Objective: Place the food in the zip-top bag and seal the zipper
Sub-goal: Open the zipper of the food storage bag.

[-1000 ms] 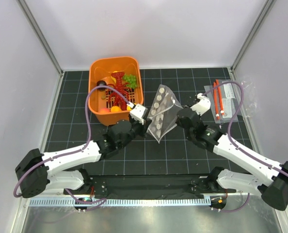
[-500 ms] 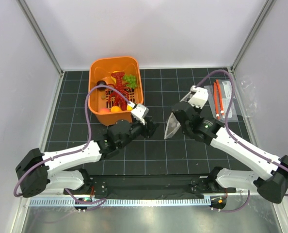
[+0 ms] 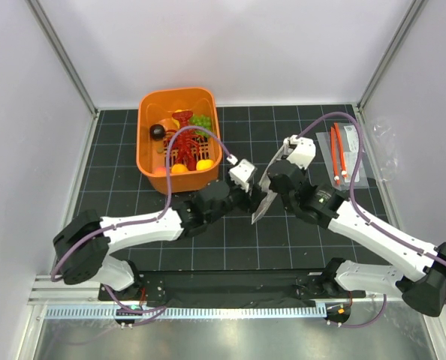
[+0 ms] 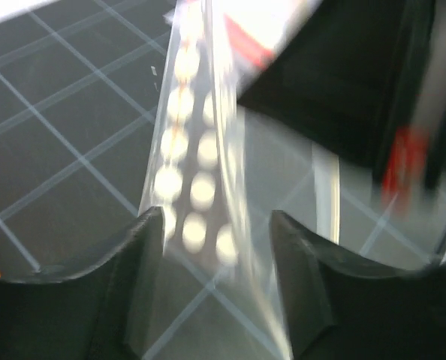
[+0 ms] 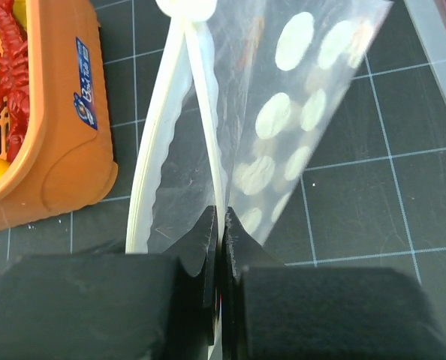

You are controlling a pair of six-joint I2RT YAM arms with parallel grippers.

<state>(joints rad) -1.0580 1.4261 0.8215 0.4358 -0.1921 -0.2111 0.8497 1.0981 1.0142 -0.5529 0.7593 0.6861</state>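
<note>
The clear zip-top bag (image 3: pixel 261 204) with white dots hangs edge-on at mid-table. My right gripper (image 5: pixel 221 214) is shut on its mouth edge, right beside the white zipper (image 5: pixel 149 180), and the dotted sheet (image 5: pixel 298 120) stretches away from the jaws. My left gripper (image 4: pixel 217 225) stands open, with the bag's dotted sheet (image 4: pixel 193 172) loose between its fingers. In the top view the left gripper (image 3: pixel 251 197) sits just left of the bag. The food lies in the orange basket (image 3: pixel 149 106): red lobster (image 3: pixel 184 142), peach-orange fruit (image 3: pixel 205 164), green grapes (image 3: pixel 201 120).
A dark round toy (image 3: pixel 157 131) also lies in the basket. Flat clear packets with orange-red strips (image 3: pixel 346 154) lie at the right edge of the black grid mat. The basket's wall (image 5: pixel 58 142) is close to the bag's left side.
My left gripper opened and let go of the bag, then moved right up to it again. The right gripper turned a little, and the bag now hangs edge-on.
</note>
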